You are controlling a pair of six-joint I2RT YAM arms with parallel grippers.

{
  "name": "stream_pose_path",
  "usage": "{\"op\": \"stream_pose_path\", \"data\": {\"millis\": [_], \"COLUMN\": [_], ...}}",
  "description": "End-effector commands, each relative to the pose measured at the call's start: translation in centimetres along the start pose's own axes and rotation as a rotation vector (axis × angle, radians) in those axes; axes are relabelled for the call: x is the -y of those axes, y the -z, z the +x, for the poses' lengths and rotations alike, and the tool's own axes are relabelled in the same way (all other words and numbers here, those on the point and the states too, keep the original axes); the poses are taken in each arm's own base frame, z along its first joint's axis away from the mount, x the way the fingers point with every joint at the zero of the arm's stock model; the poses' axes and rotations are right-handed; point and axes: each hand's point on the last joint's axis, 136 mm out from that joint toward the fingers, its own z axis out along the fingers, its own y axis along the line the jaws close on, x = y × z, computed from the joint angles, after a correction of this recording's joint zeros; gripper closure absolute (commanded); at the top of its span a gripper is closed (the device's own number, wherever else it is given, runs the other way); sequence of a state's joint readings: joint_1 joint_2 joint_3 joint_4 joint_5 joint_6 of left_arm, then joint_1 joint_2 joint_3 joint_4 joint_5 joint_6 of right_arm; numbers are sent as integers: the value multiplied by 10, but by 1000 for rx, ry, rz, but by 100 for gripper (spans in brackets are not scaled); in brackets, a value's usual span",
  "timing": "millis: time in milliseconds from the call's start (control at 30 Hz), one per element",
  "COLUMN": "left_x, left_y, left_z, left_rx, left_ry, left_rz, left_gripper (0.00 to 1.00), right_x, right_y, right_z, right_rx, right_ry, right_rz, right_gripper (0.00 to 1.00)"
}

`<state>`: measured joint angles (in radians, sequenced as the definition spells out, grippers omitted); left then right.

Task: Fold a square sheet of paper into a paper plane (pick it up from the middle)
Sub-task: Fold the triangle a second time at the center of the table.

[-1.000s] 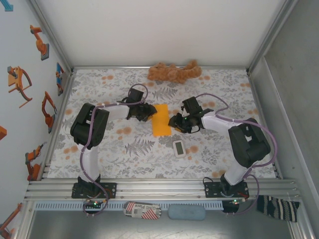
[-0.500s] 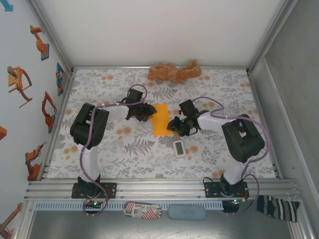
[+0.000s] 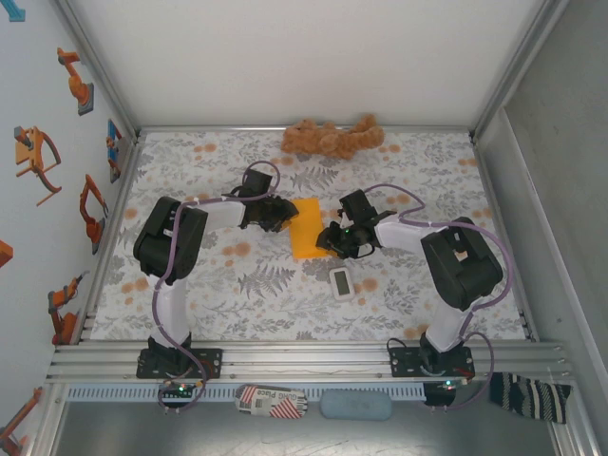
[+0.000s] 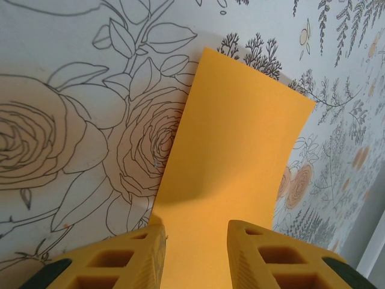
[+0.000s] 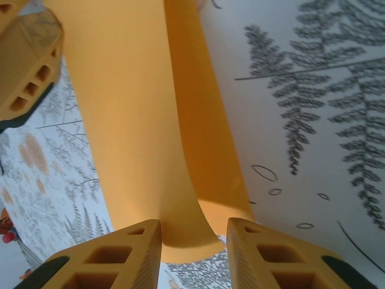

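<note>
The orange paper (image 3: 304, 231) is lying just beyond the white device (image 3: 342, 282), with the edge nearest the device curling upward. The right gripper (image 5: 194, 224) is straddling that curled edge, jaws apart. The left gripper (image 4: 197, 230) is sitting at the paper's edge farthest from the device, jaws apart.

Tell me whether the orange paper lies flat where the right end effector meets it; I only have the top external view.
Observer: It does not. In the right wrist view the square sheet of paper curls up off the table, and its raised edge sits between the spread fingers of the right end effector.
Operator: Check the left side too.
Observer: In the left wrist view the left end effector straddles the near end of the sheet. Its fingers are apart with orange paper between them, and they are not pinching it.
</note>
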<state>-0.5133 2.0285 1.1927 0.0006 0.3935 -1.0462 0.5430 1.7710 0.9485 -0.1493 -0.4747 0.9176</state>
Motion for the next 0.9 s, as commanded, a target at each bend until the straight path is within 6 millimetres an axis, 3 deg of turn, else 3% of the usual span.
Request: {"op": "stream_pose_path", "data": {"millis": [0,533,867], "left_x": [-73,-73,-74], "left_y": [-17,-18,-19], "left_z": [15,15,15], "left_rx": [-36,-43,-48], "left_ry": [93,88,90], "left_rz": [-208,-208,-210], "left_gripper": [65,65,65], "right_x": [-5,-22,-28], "right_y": [-2,-5,-7], "right_z": [2,-18,-35], "right_rx": [2,82,111], "right_ry": [12,74,102], "right_rz": [-31,-112,-132], "right_gripper": [68,66,54]}}
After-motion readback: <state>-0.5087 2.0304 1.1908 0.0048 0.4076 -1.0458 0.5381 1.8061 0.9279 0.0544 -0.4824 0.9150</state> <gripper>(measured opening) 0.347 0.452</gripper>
